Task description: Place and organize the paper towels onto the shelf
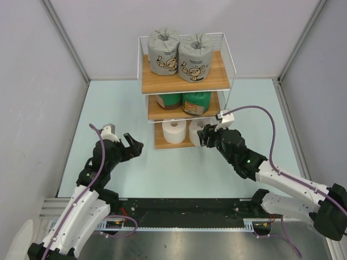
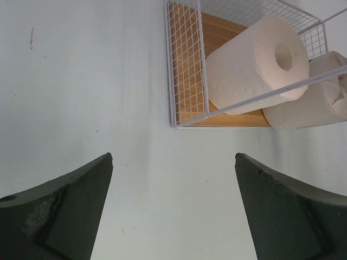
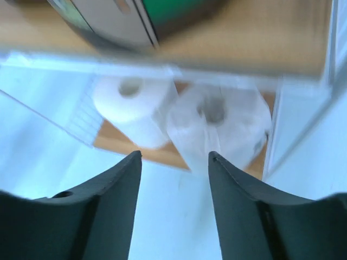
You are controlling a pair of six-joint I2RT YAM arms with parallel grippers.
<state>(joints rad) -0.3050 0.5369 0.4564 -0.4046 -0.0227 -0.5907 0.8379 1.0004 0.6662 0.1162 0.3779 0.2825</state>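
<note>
- Top external view: the shelf (image 1: 216, 76) stands at upper centre of the frame, and all six paper towels sit on it.
- Two grey rolls (image 1: 164, 51) with cartoon print stand upright side by side on the top board.
- Two green rolls (image 1: 169, 100) share the middle board, partly hidden under the board above.
- Two white rolls (image 1: 174, 131) stand on the bottom board with their centre holes facing up.
- At centre right, the right gripper (image 1: 209, 136) sits just beside the right-hand white roll. In the right wrist view that wrapped roll (image 3: 217, 122) lies beyond the fingertips. The jaws stand apart and clamp nothing.
- At lower left, the left gripper (image 1: 130, 143) hangs over the pale table (image 1: 108, 108), near the shelf's left side. In the left wrist view its jaws are spread wide and empty, and the bottom board shows at upper right.
- Expect these rolls to be light, soft and easy to dent. The plastic wrap will likely be slick and loose.
- If you must nudge or lift one, your best hold is probably across the fat body at mid-height, with wide jaws and a gentle squeeze. Avoid pinching loose wrap alone, since it could slip or tear.
</note>
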